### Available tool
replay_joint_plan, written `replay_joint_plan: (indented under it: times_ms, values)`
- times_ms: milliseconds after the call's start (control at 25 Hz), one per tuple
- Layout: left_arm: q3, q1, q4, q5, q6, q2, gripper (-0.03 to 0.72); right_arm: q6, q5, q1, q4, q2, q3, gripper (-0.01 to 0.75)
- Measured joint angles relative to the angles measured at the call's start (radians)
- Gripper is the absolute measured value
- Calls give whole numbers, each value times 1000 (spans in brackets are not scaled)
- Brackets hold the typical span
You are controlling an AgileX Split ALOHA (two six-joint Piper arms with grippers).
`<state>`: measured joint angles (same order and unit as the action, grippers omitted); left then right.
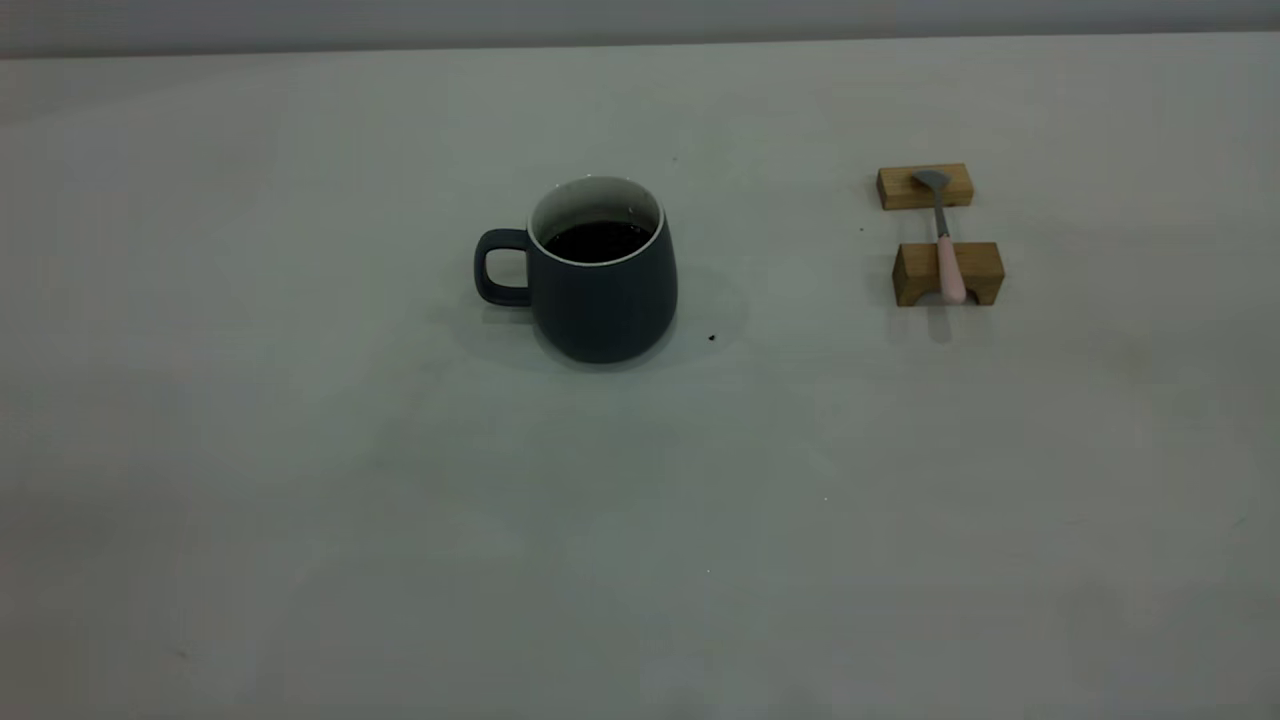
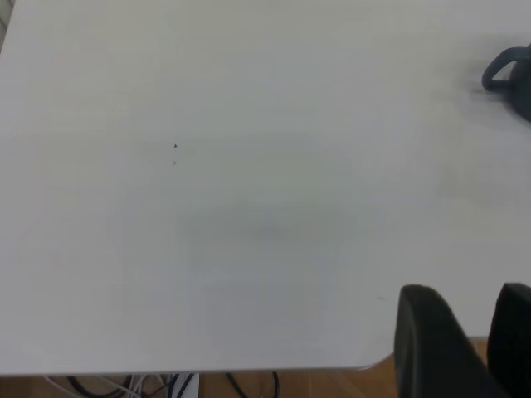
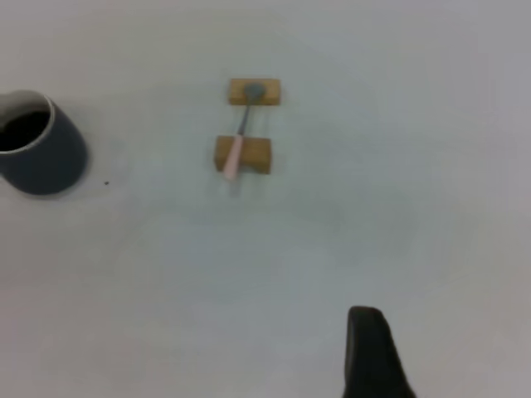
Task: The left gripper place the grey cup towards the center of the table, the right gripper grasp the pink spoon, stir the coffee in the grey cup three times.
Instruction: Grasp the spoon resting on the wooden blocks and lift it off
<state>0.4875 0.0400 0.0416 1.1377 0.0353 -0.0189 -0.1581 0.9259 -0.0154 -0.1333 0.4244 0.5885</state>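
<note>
Coffee (image 1: 598, 240) spilling was the main risk as I judged it: the grey cup (image 1: 600, 290) stood fairly full, so a jerky pull by the handle or a tilted slide could slop it onto the desk (image 1: 300, 500).

The left hand (image 2: 473, 348) hung at the desk's near edge with its two fingers apart, holding nothing. The cup was well ahead of it and off to one side, its loop handle turned toward that hand's side. Between hand and cup lay bare desk, so the reach looked unobstructed. The cup already sat close to the desk's middle, so little shifting seemed needed.

Farther right, the pink spoon (image 1: 945, 245) bridged two wooden blocks (image 1: 948, 273), bowl on the far block, pink handle over the near one and jutting past it. A pinch off-centre could tip the spoon or nudge a block.

The right hand (image 3: 373, 352) hovered well short of the spoon, which lay ahead of it; whether it was open or closed could not be told. Open desk surrounded the blocks.
</note>
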Motion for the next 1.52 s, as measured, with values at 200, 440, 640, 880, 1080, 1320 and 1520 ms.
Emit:
replay_joint_plan:
  times_ms: [200,440,640,880,1080,1320,1520]
  values:
    - [0,0,0,0,0,0,243,-153,-161,0,-173,358,68,498]
    - [0,0,0,0,0,0,243,-404,-263,0,-412,758,125,555]
    - [0,0,0,0,0,0,243,-540,-379,38,-539,1081,192,676]
    - [0,0,0,0,0,0,243,-574,-421,82,-549,1405,345,710]
    - [0,0,0,0,0,0,243,-576,-413,98,-532,1605,476,711]
    - [0,0,-1,0,0,0,243,-523,-393,120,-466,1754,593,711]
    - [0,0,-1,0,0,0,243,-435,-368,147,-378,1838,693,711]
